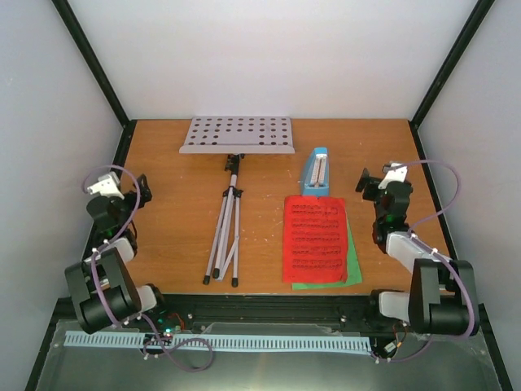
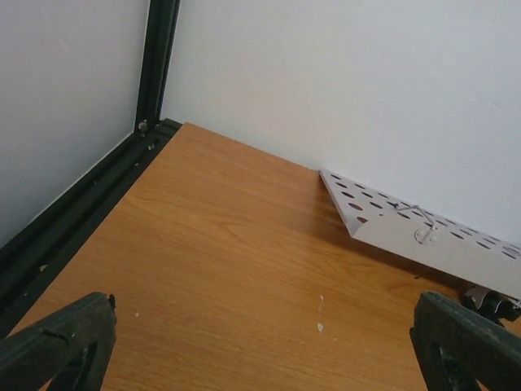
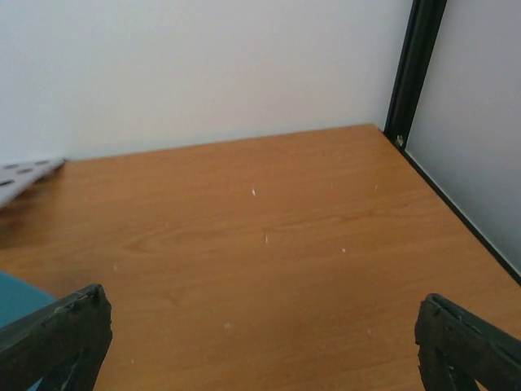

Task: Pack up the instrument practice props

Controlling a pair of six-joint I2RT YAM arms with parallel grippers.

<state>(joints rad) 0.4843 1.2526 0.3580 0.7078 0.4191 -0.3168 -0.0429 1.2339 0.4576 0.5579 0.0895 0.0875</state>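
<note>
Lying flat on the wooden table (image 1: 163,244), the silver music stand (image 1: 228,213) has its grey perforated tray (image 1: 237,135) at the far end, close to the back wall (image 1: 269,57), and its legs (image 1: 221,252) folded together, pointing toward the near edge. The blue metronome (image 1: 316,173) lies on its back to the right of the stand, about level with the upper part of its pole. The red page (image 1: 315,239) lies farther right of the stand's legs, its far edge just beside the metronome's base; whether the two touch I cannot tell. The green page (image 1: 353,265) lies under the red one, showing only along the right and near edges.

The left gripper (image 1: 135,192) hovers to the left of the stand, well apart from it, jaws spread wide and holding nothing; in the left wrist view its dark fingers (image 2: 61,342) frame bare wood, with a corner of the stand's tray ahead on the right. The right gripper (image 1: 366,182) sits to the right of the stand, beyond the metronome and the pages, likewise released and empty; in the right wrist view its fingers (image 3: 464,342) stand wide apart over bare table, with a tip of the tray at the left edge and a blue-green corner beside the left finger.
</note>
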